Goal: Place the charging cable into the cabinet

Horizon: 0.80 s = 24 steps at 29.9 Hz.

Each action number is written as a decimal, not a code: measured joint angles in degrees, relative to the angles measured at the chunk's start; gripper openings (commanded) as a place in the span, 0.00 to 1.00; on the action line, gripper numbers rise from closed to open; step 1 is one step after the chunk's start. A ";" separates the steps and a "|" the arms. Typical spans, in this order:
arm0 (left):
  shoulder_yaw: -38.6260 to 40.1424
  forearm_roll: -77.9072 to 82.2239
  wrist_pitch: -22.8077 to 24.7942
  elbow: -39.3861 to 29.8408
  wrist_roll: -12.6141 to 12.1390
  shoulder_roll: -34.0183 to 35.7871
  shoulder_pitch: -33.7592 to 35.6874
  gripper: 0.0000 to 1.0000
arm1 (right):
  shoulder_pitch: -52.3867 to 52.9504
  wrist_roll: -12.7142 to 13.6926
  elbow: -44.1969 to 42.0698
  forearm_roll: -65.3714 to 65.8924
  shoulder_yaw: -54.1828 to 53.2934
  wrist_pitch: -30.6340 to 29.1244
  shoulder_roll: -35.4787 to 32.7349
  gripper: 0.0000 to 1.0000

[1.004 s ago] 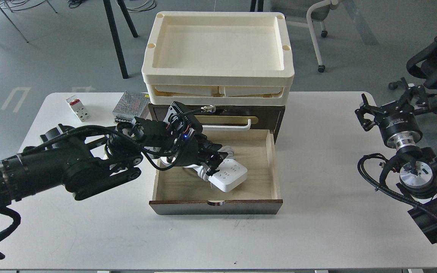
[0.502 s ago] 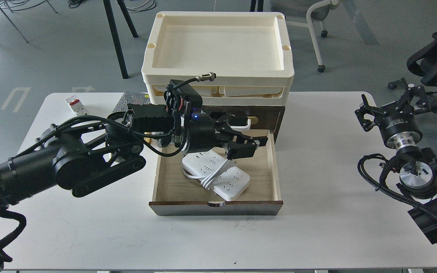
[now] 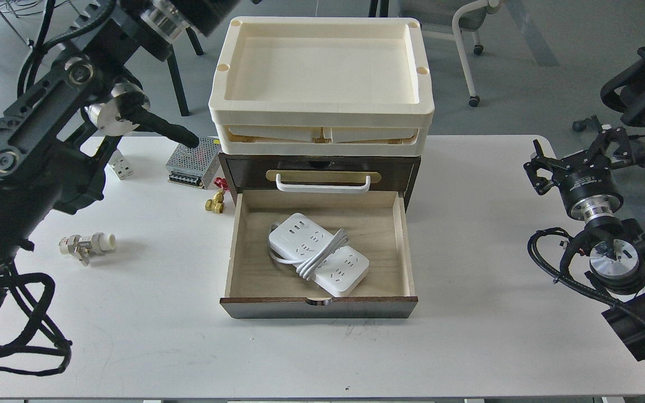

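Note:
The charging cable [image 3: 318, 253], a white power strip with its cord looped around the middle, lies flat and diagonal in the open plywood-lined drawer [image 3: 318, 307] of the dark brown cabinet [image 3: 412, 168]. Nothing touches it. The white bar handle [image 3: 322, 184] on its gold plate shows above the drawer. My left arm [image 3: 48, 129] is raised at the far left and runs out past the top edge, so its gripper is out of view. My right gripper [image 3: 543, 165] rests above the table's right edge, small and dark, with its open fingers in plain view.
Two stacked cream trays [image 3: 321, 115] sit on top of the cabinet. Left of the cabinet are a silver perforated box [image 3: 191, 159], a small white breaker [image 3: 119, 167] partly behind my arm, a brass fitting [image 3: 214, 204] and a white valve piece [image 3: 86, 244].
My left gripper let go of the power strip, which now lies in the drawer. The left arm rose and swung away up and to the left, out of the drawer. The right arm has not moved.

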State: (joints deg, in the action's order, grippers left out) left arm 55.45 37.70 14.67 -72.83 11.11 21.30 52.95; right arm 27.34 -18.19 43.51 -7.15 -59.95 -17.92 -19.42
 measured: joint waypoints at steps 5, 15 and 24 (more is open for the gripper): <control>1.60 -19.01 1.30 12.40 -0.57 5.44 -1.81 0.99 | 0.14 0.00 0.00 -0.01 0.00 0.07 0.00 1.00; 2.18 -35.10 10.51 35.69 -0.49 5.32 -5.92 0.99 | 0.35 0.05 -0.02 -0.02 -0.18 0.24 0.00 1.00; 2.47 -49.23 13.33 49.02 -0.50 3.58 -13.71 0.99 | 0.53 0.37 -0.27 -0.34 -0.91 0.38 0.00 1.00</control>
State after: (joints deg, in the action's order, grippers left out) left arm 57.92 -11.53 28.00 -23.81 10.61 24.88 39.24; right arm 27.87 -17.82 43.24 -7.49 -60.86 -17.53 -19.42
